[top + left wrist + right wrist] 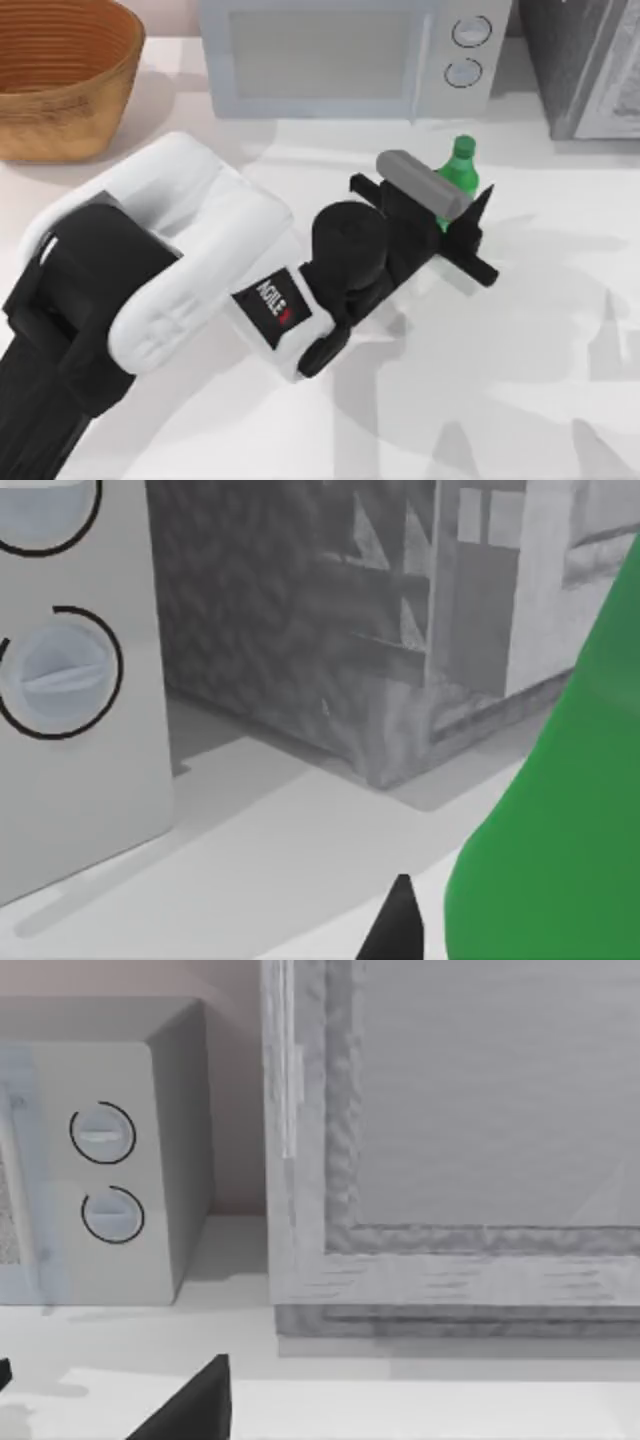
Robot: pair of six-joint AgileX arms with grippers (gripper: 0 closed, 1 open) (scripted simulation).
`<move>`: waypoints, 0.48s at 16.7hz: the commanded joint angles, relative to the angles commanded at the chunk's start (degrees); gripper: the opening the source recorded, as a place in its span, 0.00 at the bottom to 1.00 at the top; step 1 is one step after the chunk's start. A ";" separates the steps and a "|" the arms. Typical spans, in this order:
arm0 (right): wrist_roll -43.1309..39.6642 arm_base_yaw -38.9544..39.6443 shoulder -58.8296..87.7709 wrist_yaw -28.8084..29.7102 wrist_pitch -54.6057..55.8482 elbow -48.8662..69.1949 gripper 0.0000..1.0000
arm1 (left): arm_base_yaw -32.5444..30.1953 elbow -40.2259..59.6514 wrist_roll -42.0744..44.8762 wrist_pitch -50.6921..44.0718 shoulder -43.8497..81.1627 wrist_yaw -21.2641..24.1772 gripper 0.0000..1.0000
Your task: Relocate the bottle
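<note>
The bottle [461, 164] is bright green with a green cap and stands upright just in front of the microwave's dial panel. My left arm reaches across the table from the near left. Its gripper [468, 215] is right at the bottle's lower body, which the wrist hides from above. In the left wrist view the bottle [560, 820] looms very close as a large green shape. My right gripper [100, 1400] hovers low over the white table facing the back wall, open and holding nothing.
A white microwave [350, 55] stands at the back centre, its dials [60, 670] close to the bottle. A grey textured box [590, 65] sits at the back right and a wicker basket [60, 70] at the back left. The bare white table [520, 380] stretches along the front right.
</note>
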 joint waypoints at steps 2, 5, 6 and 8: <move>0.00 0.00 0.00 0.00 0.00 0.00 1.00 | 0.00 0.00 0.00 0.00 0.00 0.00 0.00; 0.00 0.00 0.00 0.00 0.00 0.00 1.00 | 0.27 -0.14 0.06 0.07 -0.17 0.12 0.00; 0.00 0.00 0.00 0.00 0.00 0.00 1.00 | 0.91 -0.57 0.09 0.44 -0.47 0.77 0.00; 0.00 0.00 0.00 0.00 0.00 0.00 1.00 | 4.00 -2.85 0.23 1.96 -1.76 3.89 0.00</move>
